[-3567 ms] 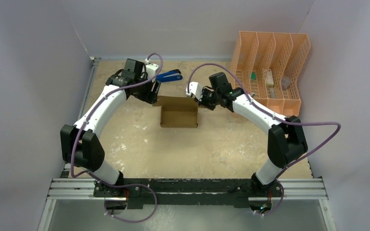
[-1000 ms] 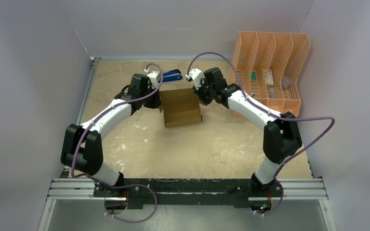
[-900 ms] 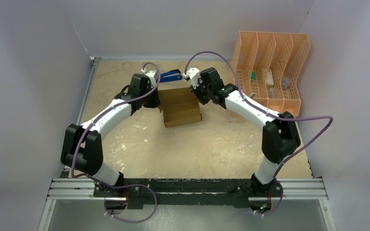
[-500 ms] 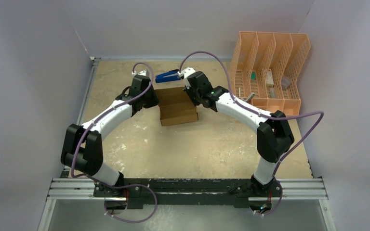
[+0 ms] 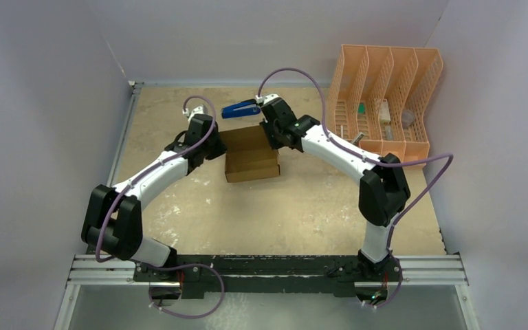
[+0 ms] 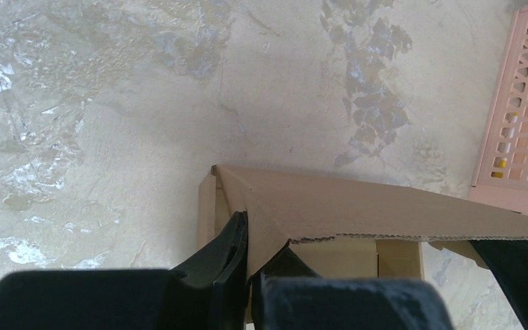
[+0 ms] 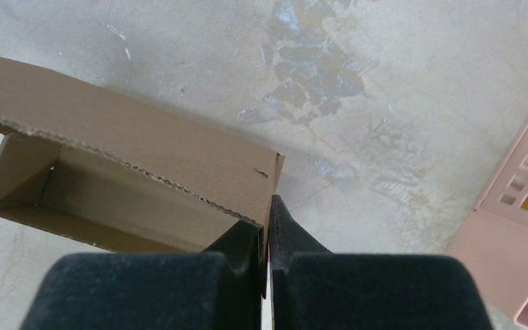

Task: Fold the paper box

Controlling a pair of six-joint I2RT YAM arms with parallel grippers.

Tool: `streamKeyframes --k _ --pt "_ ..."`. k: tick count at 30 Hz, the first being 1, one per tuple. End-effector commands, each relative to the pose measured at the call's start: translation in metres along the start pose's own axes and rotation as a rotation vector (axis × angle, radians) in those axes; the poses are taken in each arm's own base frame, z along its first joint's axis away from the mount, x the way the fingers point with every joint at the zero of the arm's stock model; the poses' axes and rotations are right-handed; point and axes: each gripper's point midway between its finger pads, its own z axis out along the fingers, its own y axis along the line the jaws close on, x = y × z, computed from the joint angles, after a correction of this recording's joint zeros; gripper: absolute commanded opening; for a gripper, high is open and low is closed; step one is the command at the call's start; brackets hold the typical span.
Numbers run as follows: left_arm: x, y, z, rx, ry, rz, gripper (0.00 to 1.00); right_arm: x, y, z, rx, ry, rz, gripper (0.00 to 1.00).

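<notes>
The paper box (image 5: 251, 154) is a small brown cardboard box on the table, its lid flap raised behind the open body. My left gripper (image 5: 214, 146) is shut on the flap's left edge; in the left wrist view its black fingers (image 6: 230, 244) pinch the cardboard (image 6: 357, 206). My right gripper (image 5: 272, 137) is shut on the flap's right edge; in the right wrist view the fingertips (image 7: 285, 230) clamp the cardboard (image 7: 144, 144) near its corner. The box's open inside (image 7: 96, 206) shows below the flap.
A peach-orange mesh file organizer (image 5: 387, 103) stands at the back right with small items in it. A blue object (image 5: 240, 108) lies just behind the box. Grey walls close in the left, back and right sides.
Both arms have moved left with the box held between them. The lid flap is still raised behind the box body.
</notes>
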Motion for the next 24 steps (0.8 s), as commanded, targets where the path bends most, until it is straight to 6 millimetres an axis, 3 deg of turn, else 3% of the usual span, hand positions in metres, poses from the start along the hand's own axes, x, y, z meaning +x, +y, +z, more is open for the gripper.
streamKeyframes --k 1,9,24 --pt "-0.009 -0.051 -0.017 0.178 -0.041 -0.069 0.0 0.013 0.033 -0.009 -0.086 0.11 0.111 0.0" --pt "0.01 -0.053 -0.025 0.181 -0.034 -0.049 0.0 0.029 0.024 -0.012 0.023 0.174 0.282 0.0" --pt "0.018 -0.064 -0.059 0.278 -0.044 0.042 0.0 0.011 0.001 -0.01 0.171 0.096 0.354 0.0"
